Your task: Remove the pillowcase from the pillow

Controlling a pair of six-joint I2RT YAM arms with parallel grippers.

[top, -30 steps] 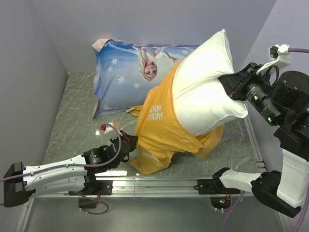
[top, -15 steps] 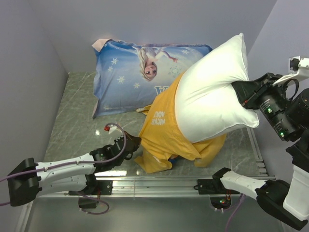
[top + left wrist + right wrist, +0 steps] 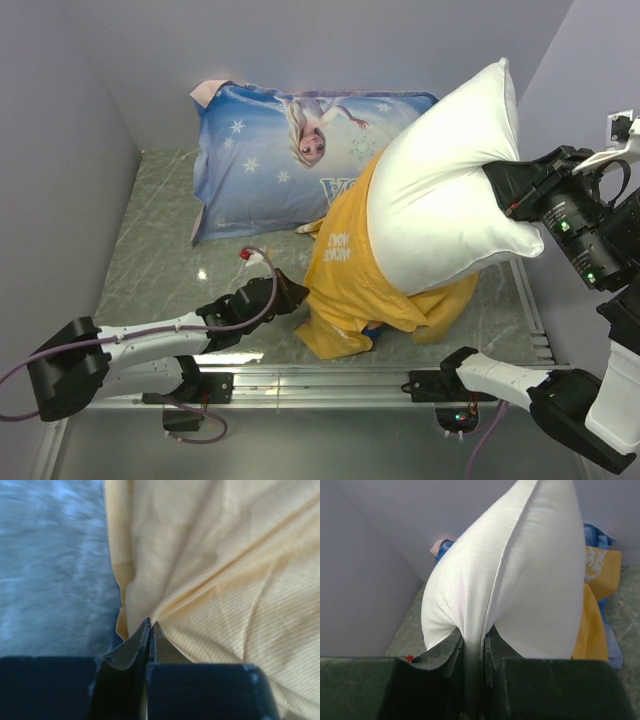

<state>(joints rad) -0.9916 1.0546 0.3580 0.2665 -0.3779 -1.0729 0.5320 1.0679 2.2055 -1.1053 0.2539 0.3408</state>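
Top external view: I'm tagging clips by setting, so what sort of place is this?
Probably a lab robot cell, not a bedroom: plain grey walls box in a marble-look tabletop, with left arm and right arm mounted on a metal rail.

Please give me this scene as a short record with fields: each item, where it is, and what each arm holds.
pillow: white, lifted and tilted, upper part out of the case
pillowcase: yellow-orange, bunched around the pillow's lower part, bottom end on the table
left jaws: shut on the pillowcase's edge, low near the table
right jaws: shut on the pillow's seam, raised at the right
blue printed pillow: at the back, held by neither arm
task state: case partly off, not yet removed
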